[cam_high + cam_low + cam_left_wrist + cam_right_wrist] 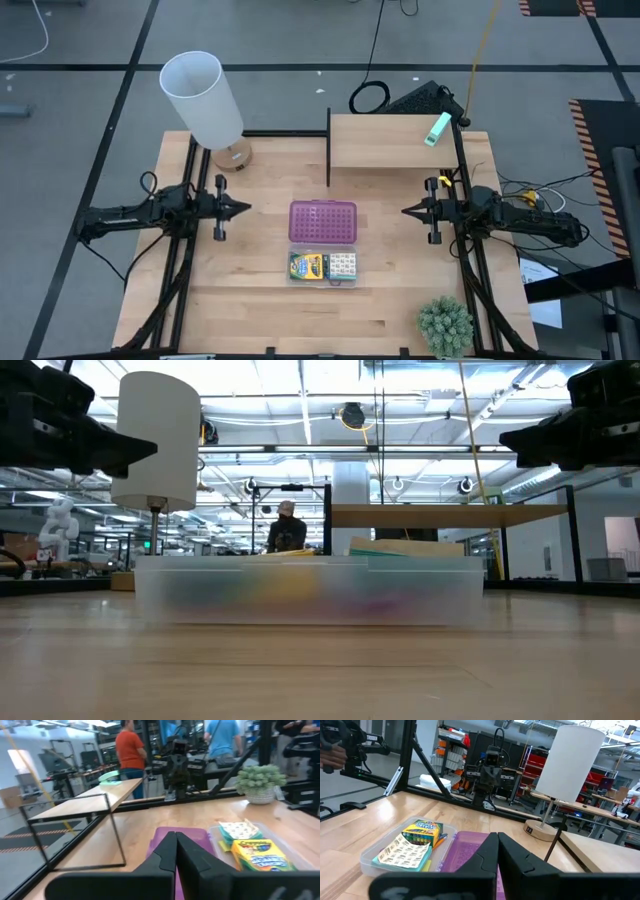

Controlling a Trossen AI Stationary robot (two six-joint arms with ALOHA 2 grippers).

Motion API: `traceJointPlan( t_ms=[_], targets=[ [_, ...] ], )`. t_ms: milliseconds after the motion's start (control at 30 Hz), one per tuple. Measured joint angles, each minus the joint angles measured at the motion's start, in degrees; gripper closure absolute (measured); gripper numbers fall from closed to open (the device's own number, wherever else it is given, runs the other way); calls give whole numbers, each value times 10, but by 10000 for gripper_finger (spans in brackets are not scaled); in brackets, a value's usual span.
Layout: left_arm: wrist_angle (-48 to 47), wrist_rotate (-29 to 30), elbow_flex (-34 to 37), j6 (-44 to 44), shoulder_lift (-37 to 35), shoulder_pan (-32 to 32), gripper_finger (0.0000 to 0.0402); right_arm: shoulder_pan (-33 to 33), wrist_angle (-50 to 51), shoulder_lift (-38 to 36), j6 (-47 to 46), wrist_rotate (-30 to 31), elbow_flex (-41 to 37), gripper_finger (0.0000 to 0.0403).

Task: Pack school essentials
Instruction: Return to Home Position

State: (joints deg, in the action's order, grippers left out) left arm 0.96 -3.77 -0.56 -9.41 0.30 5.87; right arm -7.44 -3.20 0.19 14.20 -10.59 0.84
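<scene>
From above, we see the crayon box (308,266) and patterned pack (343,266) lying in the clear case (322,281) mid-table, between our left gripper (243,208) and right gripper (408,211). In both wrist views, our fingers are pressed together, holding nothing.

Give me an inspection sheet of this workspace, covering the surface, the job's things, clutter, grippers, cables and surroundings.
Surface: pale wooden table, potted plant at its near edge.
Job's things: yellow-green crayon box and pale patterned pack lie side by side in the clear plastic case; purple studded lid lies open beside it.
Clutter: white-shaded lamp, wooden shelf carrying a mint-green block, small potted plant.
Grippers: left gripper and right gripper both shut, raised either side of the case.
Cables: black loop on the floor and yellow cable hanging from above.
Surroundings: people beyond the table.
</scene>
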Motion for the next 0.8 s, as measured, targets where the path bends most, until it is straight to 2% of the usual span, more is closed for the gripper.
traceJointPlan(
  t_ms=[400, 667, 800],
  targets=[
    [1, 0, 0, 38, 1, -23, 400, 0, 0, 0, 0, 0, 0, 403],
    [-1, 51, 0, 24, 1, -66, 400, 0, 0, 0, 0, 0, 0, 403],
    [-1, 56, 0, 22, 1, -71, 400, 0, 0, 0, 0, 0, 0, 403]
  ],
)
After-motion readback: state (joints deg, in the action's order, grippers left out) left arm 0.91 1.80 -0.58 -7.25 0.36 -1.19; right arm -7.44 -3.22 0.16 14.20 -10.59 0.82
